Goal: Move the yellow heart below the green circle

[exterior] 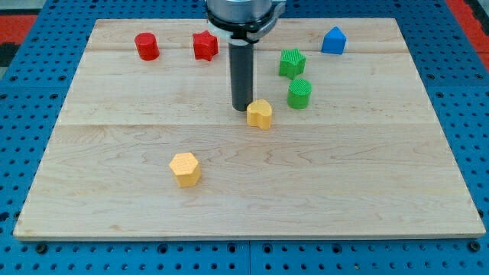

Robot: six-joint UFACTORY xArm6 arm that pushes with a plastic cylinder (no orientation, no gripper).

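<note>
The yellow heart [260, 114] lies near the board's middle. The green circle [299, 93] stands just to its upper right, a small gap between them. My tip [242, 108] rests on the board right beside the heart's upper left edge, touching it or nearly so. The dark rod rises from there to the arm's head at the view's top.
A green star-like block [291, 63] sits just above the green circle. A blue block [333, 40] is at the upper right. A red star [204, 46] and a red cylinder [147, 46] are at the upper left. A yellow hexagon [185, 169] lies at the lower left. The wooden board [382, 191] ends on blue pegboard.
</note>
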